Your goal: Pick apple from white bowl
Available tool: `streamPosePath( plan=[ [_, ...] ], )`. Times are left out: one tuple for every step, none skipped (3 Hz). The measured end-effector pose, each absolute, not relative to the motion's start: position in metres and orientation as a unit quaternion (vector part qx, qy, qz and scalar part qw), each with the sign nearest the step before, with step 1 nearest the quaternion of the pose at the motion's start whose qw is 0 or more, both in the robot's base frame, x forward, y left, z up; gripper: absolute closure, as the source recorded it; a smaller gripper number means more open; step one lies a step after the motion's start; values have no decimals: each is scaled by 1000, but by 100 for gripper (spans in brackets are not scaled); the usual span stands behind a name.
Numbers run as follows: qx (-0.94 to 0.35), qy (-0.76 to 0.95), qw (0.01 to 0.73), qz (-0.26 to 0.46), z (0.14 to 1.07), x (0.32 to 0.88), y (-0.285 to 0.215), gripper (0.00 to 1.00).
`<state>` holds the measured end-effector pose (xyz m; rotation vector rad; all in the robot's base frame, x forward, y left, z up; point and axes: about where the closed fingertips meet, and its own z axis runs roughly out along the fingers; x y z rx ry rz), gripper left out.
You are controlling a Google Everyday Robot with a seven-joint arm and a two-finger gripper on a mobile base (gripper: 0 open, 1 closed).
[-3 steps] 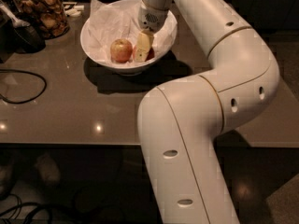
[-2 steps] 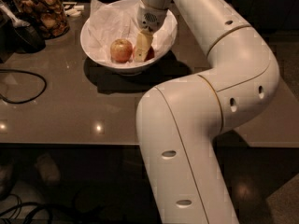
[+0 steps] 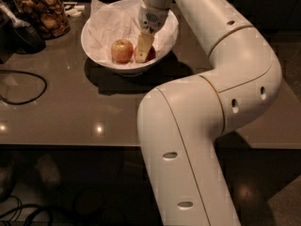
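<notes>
The white bowl (image 3: pixel 85 37), lined with crumpled white paper, stands at the back of the grey table. Two apples lie in it. The paler yellow-and-red one (image 3: pixel 122 51) is on the left. The dark red apple (image 3: pixel 151 54) is just right of it, mostly hidden behind my gripper. My gripper (image 3: pixel 143 52) reaches down into the bowl from above and sits right at the dark red apple. Whether it touches the apple does not show.
My white arm (image 3: pixel 211 102) fills the right and front of the view. A glass jar of snacks (image 3: pixel 44 13) and a dark object (image 3: pixel 21 34) stand at the back left. A black cable (image 3: pixel 23 86) loops on the table (image 3: pixel 70 112).
</notes>
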<state>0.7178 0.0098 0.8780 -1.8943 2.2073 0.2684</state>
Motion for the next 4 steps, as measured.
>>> streamPosePath(
  plan=[
    [-645, 751, 110, 91, 878, 718, 10, 99],
    [-645, 751, 110, 91, 878, 718, 10, 100],
    [-635, 756, 136, 83, 887, 726, 12, 100],
    [-628, 758, 160, 71, 910, 723, 13, 100]
  ],
)
